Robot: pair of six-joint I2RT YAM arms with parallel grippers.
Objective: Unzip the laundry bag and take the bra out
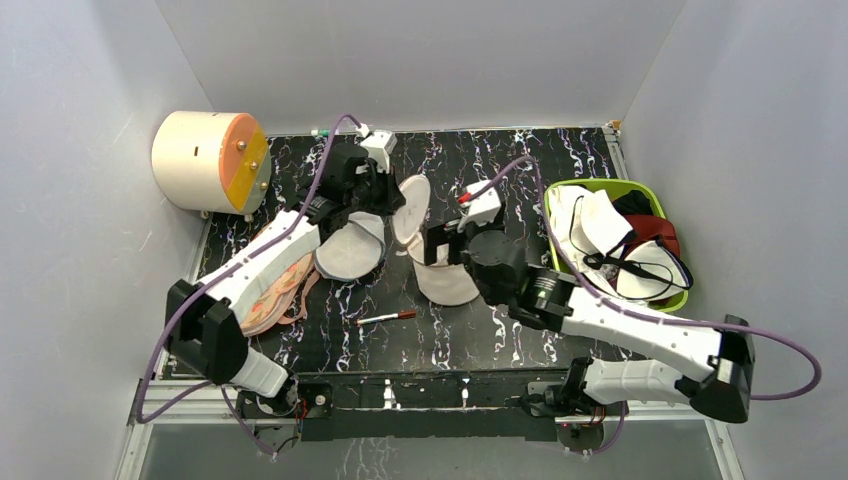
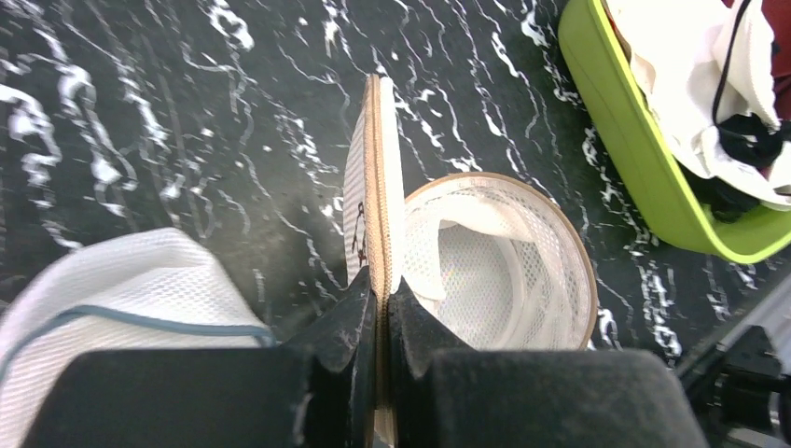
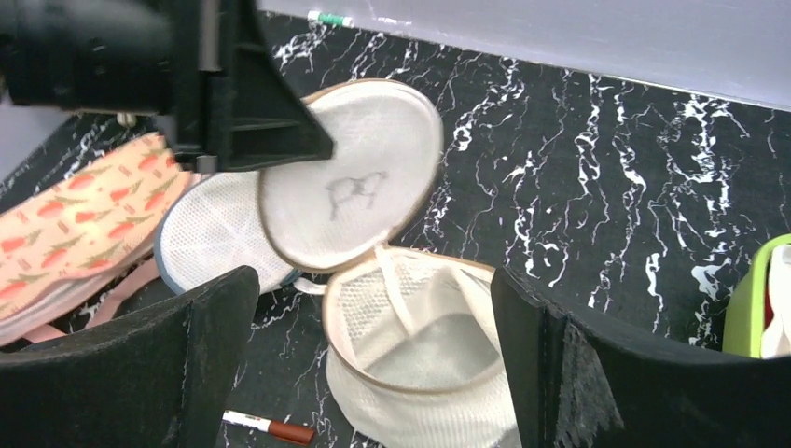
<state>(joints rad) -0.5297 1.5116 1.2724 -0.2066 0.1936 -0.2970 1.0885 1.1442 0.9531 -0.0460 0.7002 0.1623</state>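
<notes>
Left wrist: left hand [image 2: 381, 303] clamps the raised lid of round cream-beige mesh laundry bag [image 2: 504, 271], tabletop [image 2: 140, 112] centre; right hand [image 3: 373, 280] wide near it; white padded black-strapped bra [image 1: 598, 222] in green bin [image 1: 600, 183], 3 o'clock.

The cream mesh laundry bag [image 1: 447, 282] sits mid-way across the surface [image 1: 480, 335], unzipped, its round lid [image 1: 410, 207] standing on edge. The white, black-strapped bra [image 1: 600, 222] lies in the green basket [image 1: 600, 183] to its right.
</notes>
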